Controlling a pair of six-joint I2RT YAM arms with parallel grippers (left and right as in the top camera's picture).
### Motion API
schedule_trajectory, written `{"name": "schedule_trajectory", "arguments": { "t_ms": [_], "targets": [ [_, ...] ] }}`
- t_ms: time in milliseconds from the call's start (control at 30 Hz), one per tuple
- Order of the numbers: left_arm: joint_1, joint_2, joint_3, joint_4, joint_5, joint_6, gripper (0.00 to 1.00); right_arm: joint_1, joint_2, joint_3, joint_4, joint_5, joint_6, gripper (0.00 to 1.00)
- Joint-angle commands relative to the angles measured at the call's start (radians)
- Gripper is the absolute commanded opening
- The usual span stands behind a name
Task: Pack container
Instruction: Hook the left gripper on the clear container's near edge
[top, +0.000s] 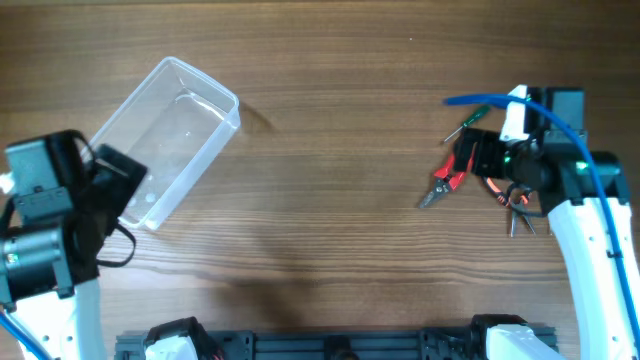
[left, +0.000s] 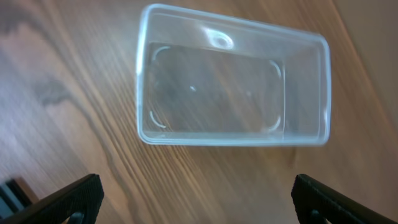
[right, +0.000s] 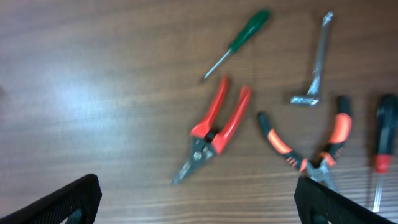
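The clear plastic container (top: 215, 100) lies empty and tilted on the wooden table at the upper left; in the left wrist view its rim (left: 230, 139) is just ahead of the fingers. My left gripper (top: 122, 185) (left: 199, 205) is open and empty, close to the container's near end. My right gripper (top: 466, 160) (right: 199, 205) is open and empty, hovering over a group of hand tools: red-handled snips (right: 214, 127) (top: 445, 180), a green screwdriver (right: 242, 37) (top: 467, 122), orange-and-black pliers (right: 311, 149), a small metal tool (right: 317, 62) and a black-and-red screwdriver (right: 384, 137).
The tools lie spread on the bare wood at the right side of the table. A blue cable (top: 480, 100) runs along the right arm. A dark rail (top: 330, 345) borders the table's front edge.
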Motion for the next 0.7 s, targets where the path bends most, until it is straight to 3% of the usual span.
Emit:
{"name": "schedule_trajectory", "arguments": {
  "t_ms": [0, 233, 433, 667],
  "targets": [
    [0.159, 0.085, 0.018, -0.015, 0.005, -0.145, 1.00, -0.028, 0.052, 0.138, -0.077, 0.037, -0.018, 1.00],
    [0.301, 0.372, 0.018, 0.027, 0.005, -0.124, 1.00, -0.030, 0.106, 0.162, -0.124, 0.033, -0.025, 1.00],
    [0.301, 0.577, 0.018, 0.152, 0.009, 0.196, 1.00, -0.030, 0.105, 0.162, -0.142, 0.033, -0.039, 1.00],
    [0.299, 0.718, 0.018, 0.238, 0.058, 0.294, 1.00, -0.030, 0.105, 0.162, -0.137, 0.034, -0.049, 1.00]
  ]
}}
